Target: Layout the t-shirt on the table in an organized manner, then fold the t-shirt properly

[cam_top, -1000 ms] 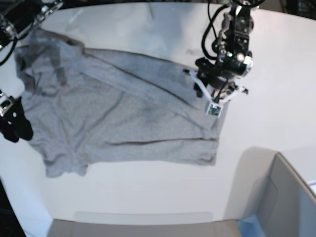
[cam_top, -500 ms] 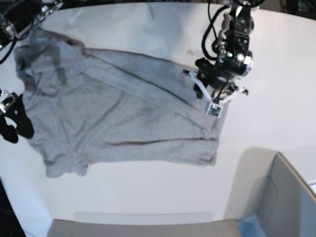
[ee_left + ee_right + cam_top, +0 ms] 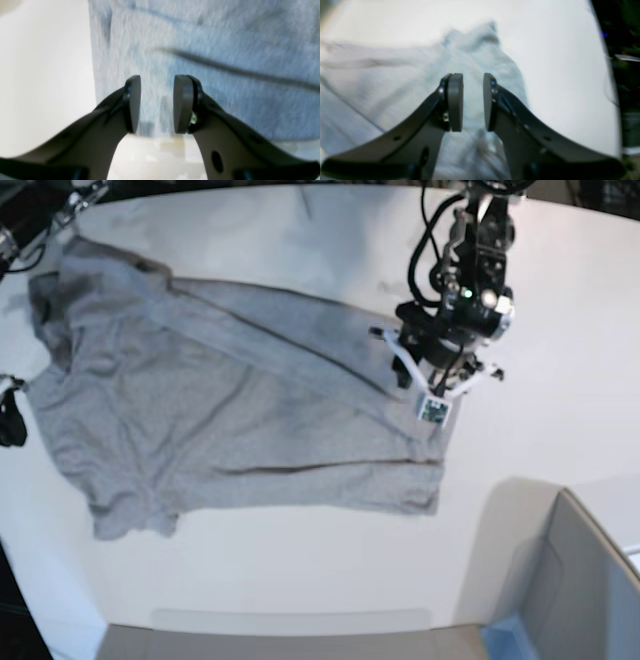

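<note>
We see the t-shirt [image 3: 240,415] spread, long axis L-R across the table [image 3: 300,580]. Left gripper [image 3: 157,103], fingers apart w/ cloth well below, sits at its hem corner; right gripper [image 3: 473,102], narrow gap, nothing pinched, hangs above the sleeve end.

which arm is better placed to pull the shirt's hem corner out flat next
Left. Its claw sits right over the t-shirt at that edge, pads apart with nothing between them. The right claw is at the far sleeve side, near the table edge.
</note>
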Robot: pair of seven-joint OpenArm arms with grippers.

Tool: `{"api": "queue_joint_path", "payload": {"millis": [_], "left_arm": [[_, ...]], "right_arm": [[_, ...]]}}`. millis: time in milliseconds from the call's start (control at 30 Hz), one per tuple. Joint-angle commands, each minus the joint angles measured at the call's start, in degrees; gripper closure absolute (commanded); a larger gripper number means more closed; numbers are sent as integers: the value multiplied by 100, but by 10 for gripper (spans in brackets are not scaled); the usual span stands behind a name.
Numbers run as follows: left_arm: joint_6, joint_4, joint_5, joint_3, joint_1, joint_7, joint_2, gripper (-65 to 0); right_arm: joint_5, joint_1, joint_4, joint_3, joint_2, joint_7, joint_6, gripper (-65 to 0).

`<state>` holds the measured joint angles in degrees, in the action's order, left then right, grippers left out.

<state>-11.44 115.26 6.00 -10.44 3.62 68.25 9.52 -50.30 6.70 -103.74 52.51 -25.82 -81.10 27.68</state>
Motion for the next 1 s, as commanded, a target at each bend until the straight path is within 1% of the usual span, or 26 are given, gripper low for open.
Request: {"api": "queue_joint_path", "payload": {"millis": [0, 67, 100, 200, 300, 400, 467, 567, 633, 733, 833, 967], "left_arm": [[32, 109, -33, 46, -146, -139, 28, -209], [32, 91, -33, 55, -349, -148, 37, -210], [32, 83, -33, 55, -454, -148, 37, -211], [32, -41, -33, 55, -718, -148, 46, -213], [23, -436, -15, 2, -999, -148, 134, -233], [23, -911, -7, 2, -1245, -157, 160, -235], [23, -1359, -24, 2, -1368, -157, 178, -235], [23, -2063, -24, 2, -1456, -157, 178, -235], [23, -2335, -24, 2, -1439, -165, 178, -234], [23, -2520, -15, 2, -1245, -165, 178, -234], [23, -2704, -33, 2, -955, -148, 178, -234], [23, -2748, -42, 2, -322, -157, 178, -234]], "right_arm": [[77, 108, -83, -262, -262, 110, 32, -170], [595, 178, -83, -842, -464, 110, 32, -197], [762, 187, -92, -1071, -517, 158, 32, -207], [1079, 196, -92, -1502, -613, 563, 32, -219], [1334, 407, -56, -1862, -596, 800, 32, -199], [1888, 697, 119, -2284, -552, 870, 32, -175], [2266, 952, 418, -2583, -490, 932, 32, -173], [2846, 1189, 937, -2987, -393, 1310, 32, -173], [3268, 1383, 1359, -3304, -314, 1591, 23, -173], [3690, 1594, 1904, -3612, -288, 1846, 23, -173], [3778, 1770, 2221, -3717, -182, 1881, 23, -173], [3778, 1893, 2449, -3708, -112, 1890, 23, -173]]}}
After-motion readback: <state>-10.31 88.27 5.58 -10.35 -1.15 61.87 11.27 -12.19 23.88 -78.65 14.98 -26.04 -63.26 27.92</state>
